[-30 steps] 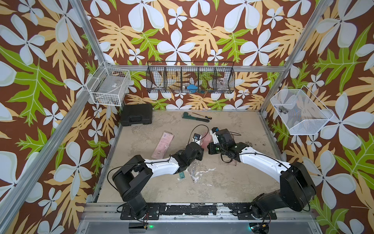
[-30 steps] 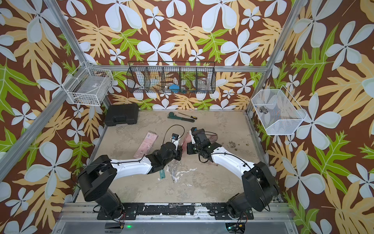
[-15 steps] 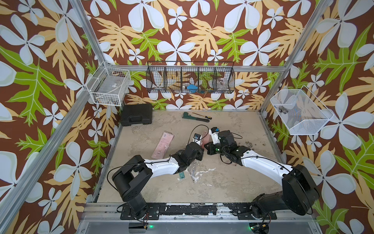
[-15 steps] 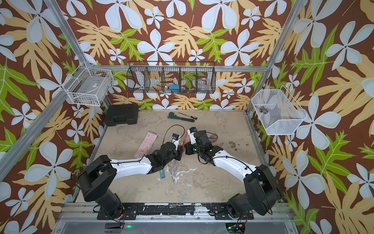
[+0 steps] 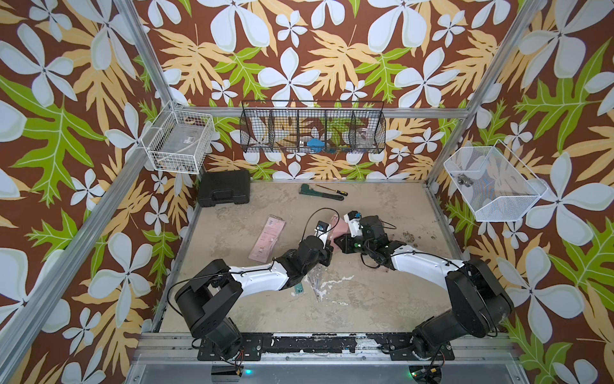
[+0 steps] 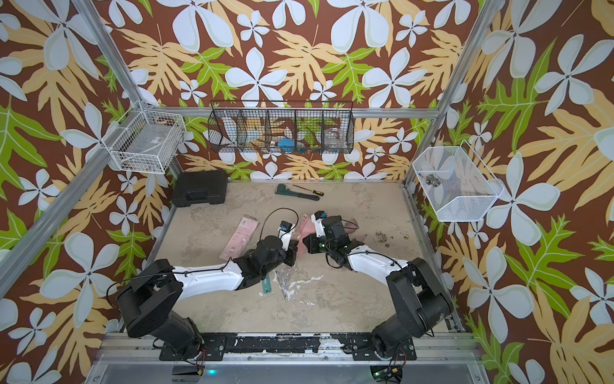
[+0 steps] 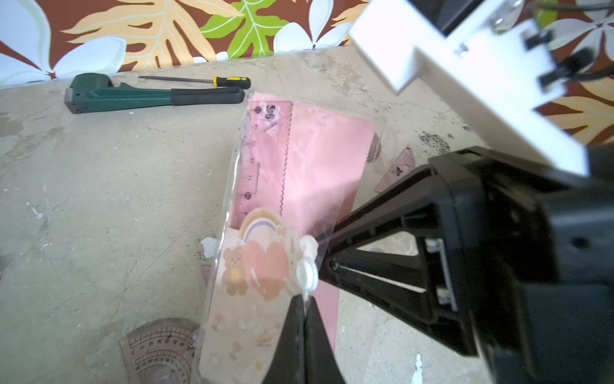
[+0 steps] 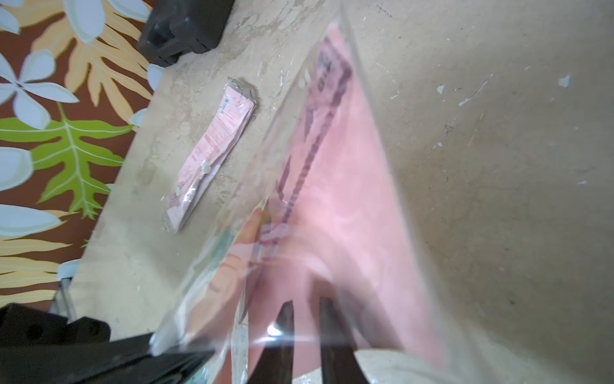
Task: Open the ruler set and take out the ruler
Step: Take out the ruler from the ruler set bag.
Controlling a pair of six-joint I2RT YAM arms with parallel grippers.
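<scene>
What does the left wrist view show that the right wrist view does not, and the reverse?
Only left wrist: the green pipe wrench, the screwdriver, a protractor, a triangular set square. Only right wrist: the black case and a second pink ruler set lying on the table. Both: the held ruler set pouch, ruler inside.

Ruler set [image 5: 339, 228]: pink pouch, between the two gripper tips.
Left gripper [image 5: 329, 248]: at the pouch's near end.
Right gripper [image 5: 339, 244]: just beside it, facing the left one.
Second pink packet [image 5: 267, 238]: flat on the table [image 5: 382, 299], left of both arms.
Wrench [image 5: 319, 195], screwdriver [image 5: 339, 192]: side by side at the far edge.
Black case [image 5: 224, 188]: far left corner.
</scene>
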